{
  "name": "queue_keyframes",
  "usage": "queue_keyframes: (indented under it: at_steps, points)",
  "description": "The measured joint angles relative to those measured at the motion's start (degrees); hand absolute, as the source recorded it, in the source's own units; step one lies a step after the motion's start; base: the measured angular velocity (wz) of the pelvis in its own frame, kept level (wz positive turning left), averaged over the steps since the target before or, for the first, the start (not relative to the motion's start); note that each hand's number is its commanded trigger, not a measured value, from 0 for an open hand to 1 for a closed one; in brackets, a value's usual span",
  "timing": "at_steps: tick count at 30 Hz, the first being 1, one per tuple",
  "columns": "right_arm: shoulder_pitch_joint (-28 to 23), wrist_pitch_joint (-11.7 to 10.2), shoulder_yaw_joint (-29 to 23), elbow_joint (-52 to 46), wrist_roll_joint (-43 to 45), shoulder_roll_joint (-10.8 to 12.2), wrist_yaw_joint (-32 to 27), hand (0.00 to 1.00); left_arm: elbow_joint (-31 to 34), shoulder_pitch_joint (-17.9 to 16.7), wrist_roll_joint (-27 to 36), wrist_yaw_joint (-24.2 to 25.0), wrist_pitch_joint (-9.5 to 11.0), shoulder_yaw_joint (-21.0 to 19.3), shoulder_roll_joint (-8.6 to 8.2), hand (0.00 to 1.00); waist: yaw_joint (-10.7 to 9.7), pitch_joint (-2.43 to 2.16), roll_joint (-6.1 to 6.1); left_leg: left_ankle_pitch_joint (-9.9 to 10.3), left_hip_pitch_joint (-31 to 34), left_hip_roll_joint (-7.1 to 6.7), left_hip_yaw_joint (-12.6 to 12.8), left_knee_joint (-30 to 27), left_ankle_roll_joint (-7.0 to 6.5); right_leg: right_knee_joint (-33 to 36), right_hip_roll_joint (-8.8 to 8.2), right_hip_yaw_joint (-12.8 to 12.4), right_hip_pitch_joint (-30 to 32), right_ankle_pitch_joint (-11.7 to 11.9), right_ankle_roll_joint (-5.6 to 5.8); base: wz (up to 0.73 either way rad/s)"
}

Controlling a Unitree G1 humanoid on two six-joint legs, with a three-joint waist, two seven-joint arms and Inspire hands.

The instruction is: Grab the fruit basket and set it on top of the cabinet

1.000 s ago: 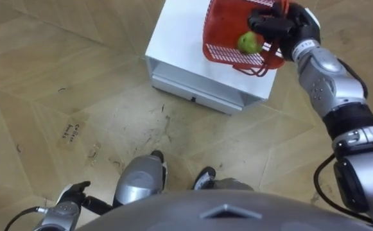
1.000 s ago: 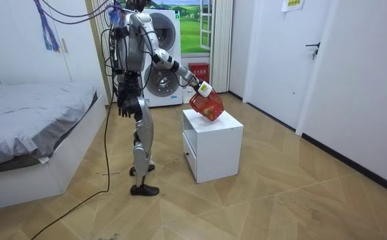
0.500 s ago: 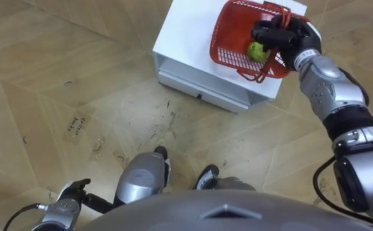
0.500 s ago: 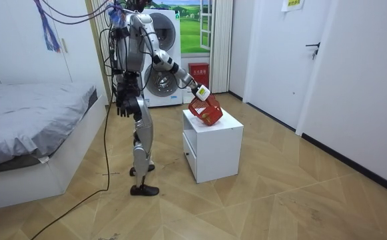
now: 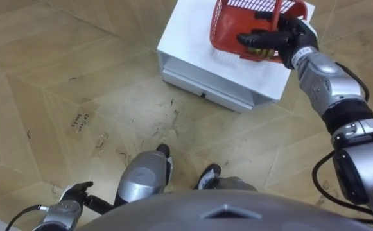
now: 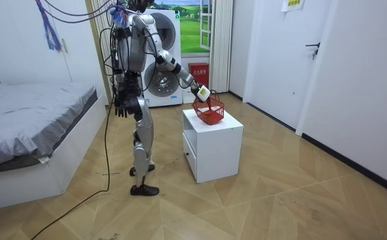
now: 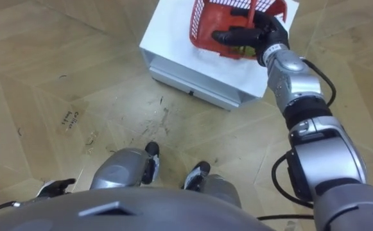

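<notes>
The room view shows the robot standing upright on the wooden floor (image 6: 260, 200), between a bed (image 6: 33, 107) on the room view's left and a low white cabinet (image 6: 203, 157) on the room view's right. A washing machine (image 6: 161, 83) is behind it. The right arm is stretched forward and down toward the cabinet top. In the eye views the right hand (image 5: 282, 38) has its dark fingers curled on the near side of the red fruit basket (image 5: 228, 29), just below its handle, and is opening to release the basket. The basket is over the far part of the cabinet top and stands nearly level. Its bottom rests on the top. The left hand (image 6: 120, 107) hangs beside the hip with relaxed, loose fingers and holds nothing.
</notes>
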State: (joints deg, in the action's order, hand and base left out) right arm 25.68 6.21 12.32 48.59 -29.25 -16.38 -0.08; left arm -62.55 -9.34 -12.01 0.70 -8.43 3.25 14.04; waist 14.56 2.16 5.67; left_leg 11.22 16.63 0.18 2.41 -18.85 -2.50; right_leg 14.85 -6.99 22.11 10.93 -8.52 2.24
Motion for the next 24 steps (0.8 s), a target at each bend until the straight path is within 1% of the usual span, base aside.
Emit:
queue_keyframes:
  at_steps: [10, 18, 22, 24]
  points:
    - [0.0, -0.13, 0.17, 0.14, 2.45, 0.54, 0.27, 0.0, -0.04, 0.0, 0.03, 0.06, -0.27, 0.29, -0.09, 0.0, 0.0, 0.0, 0.0, 0.0, -0.03, 0.08, 0.19, -0.32, 0.0, 0.01, 0.04, -0.08, -0.21, -0.03, 0.04, 0.0]
    - [-0.05, -0.12, 0.23, 0.22, 2.78, 0.71, 0.27, 0.0, -0.15, 0.0, 0.07, 0.12, -0.34, 0.29, -0.11, 0.0, -0.04, -0.01, 0.01, 0.0, -0.39, 0.06, 0.04, -0.55, 0.0, -0.01, 0.09, 0.01, -0.93, -0.03, 0.04, 0.0]
    - [-0.74, -0.12, 0.22, 0.14, 2.81, 0.69, 0.22, 0.0, 0.13, -0.01, 0.03, 0.14, -0.33, 0.2, -0.11, 0.0, -0.34, -0.13, 0.19, 0.0, -1.04, 0.05, 0.17, -0.63, 0.0, -0.09, 0.09, 0.0, -1.45, -0.03, 0.04, 0.0]
    - [-1.88, -0.12, 0.21, -0.46, 2.83, 0.66, 0.26, 0.0, 0.2, -0.06, 0.06, -0.05, -0.32, -0.18, -0.03, 0.0, -0.37, -0.38, 0.52, 0.0, -1.66, 0.08, 0.43, -0.2, 0.0, -0.19, 0.11, 0.0, -1.81, -0.03, 0.04, -0.03]
